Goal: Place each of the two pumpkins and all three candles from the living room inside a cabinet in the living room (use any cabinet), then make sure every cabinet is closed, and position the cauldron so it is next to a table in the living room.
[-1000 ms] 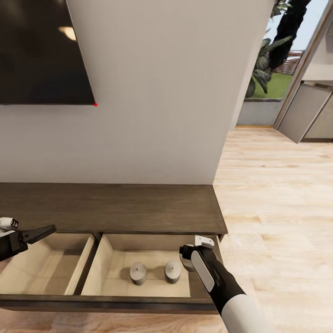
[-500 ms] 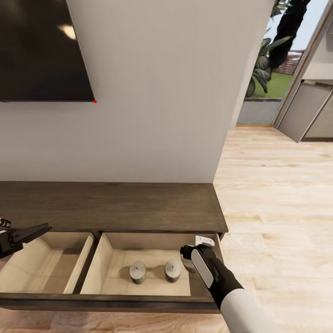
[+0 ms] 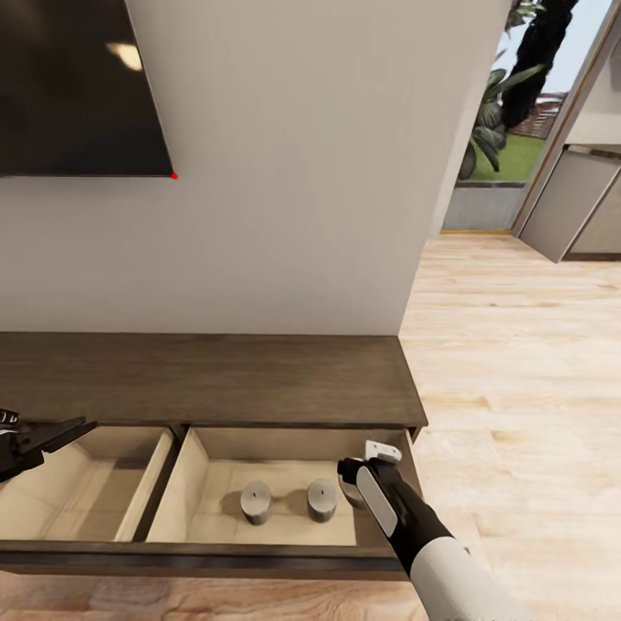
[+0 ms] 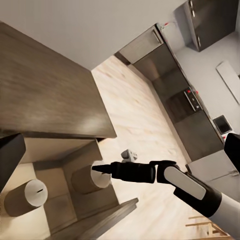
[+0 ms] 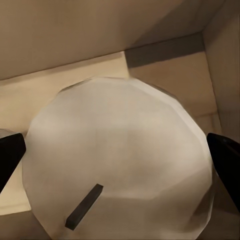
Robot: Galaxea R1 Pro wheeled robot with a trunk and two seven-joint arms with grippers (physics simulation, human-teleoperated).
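Observation:
The long dark-brown cabinet (image 3: 216,379) stands against the wall with two pale-lined drawers pulled out. Two grey-beige candles (image 3: 256,502) (image 3: 322,499) stand upright side by side in the right drawer (image 3: 285,448). My right gripper (image 3: 349,487) reaches down into that drawer's right end, shut on a third candle (image 5: 117,160), whose sides touch both fingertips (image 5: 10,155). My left gripper (image 3: 65,431) hovers open over the left drawer (image 3: 103,453), holding nothing. The pumpkins and the cauldron are out of view.
A black television (image 3: 78,86) hangs on the wall above the cabinet. Light wooden floor (image 3: 517,388) stretches to the right toward a doorway with plants (image 3: 509,112) and grey kitchen cupboards (image 3: 573,207).
The whole picture has shifted a little, so the camera has moved. My left gripper has drawn slightly back to the left. The right gripper stays on the candle in the right drawer.

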